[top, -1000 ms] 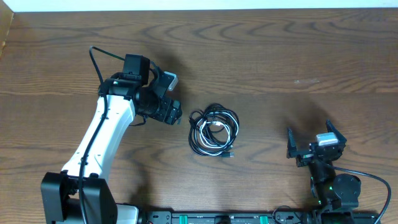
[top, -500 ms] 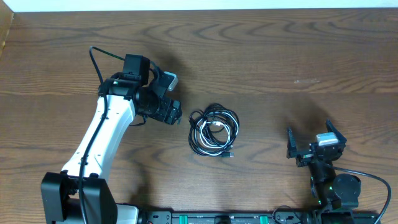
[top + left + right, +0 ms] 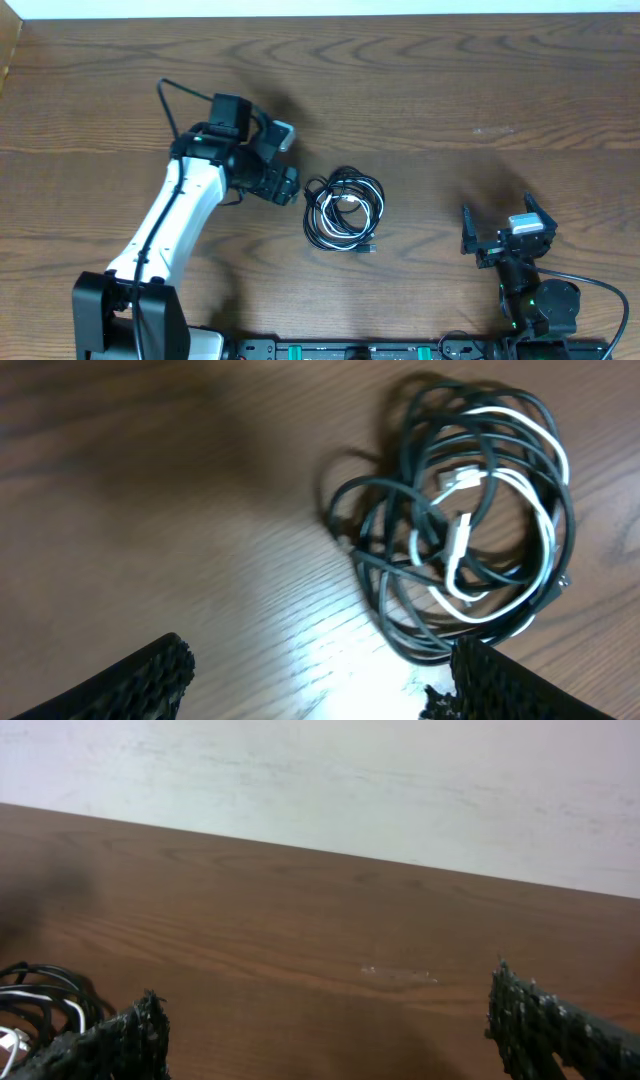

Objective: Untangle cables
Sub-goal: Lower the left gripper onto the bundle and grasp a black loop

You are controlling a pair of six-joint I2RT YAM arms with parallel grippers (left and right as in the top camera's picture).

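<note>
while the tangle of cables point(image 3: 343, 208) lies near the middle of the wooden worktop point(image 3: 450, 90), neither arm has hold of it. the bundle is a loose round coil of thin black cords point(image 3: 390, 530) with a shorter white cord point(image 3: 455, 545) looped through its centre, and a small plug end pokes out at its lower right edge in the overhead view. it sits flat on the wood, just to the right of the left fingers point(image 3: 284, 186) and well apart from the right fingers point(image 3: 497, 232).

the left fingers are spread wide and hold nothing. in the left wrist view their two textured black pads point(image 3: 140, 675) show at the bottom corners with bare wood between them, and the coil lies ahead and to the right, its lower loops close to the right-hand pad; whether they touch there i cannot tell. the white left arm point(image 3: 165, 225) reaches up and across from the lower left of the worktop.

the right fingers are also fully spread and empty, near the lower right edge of the worktop. in the right wrist view their pads point(image 3: 550, 1030) frame bare wood and a pale wall point(image 3: 320, 780), with only a sliver of the coil visible at the far left.
</note>
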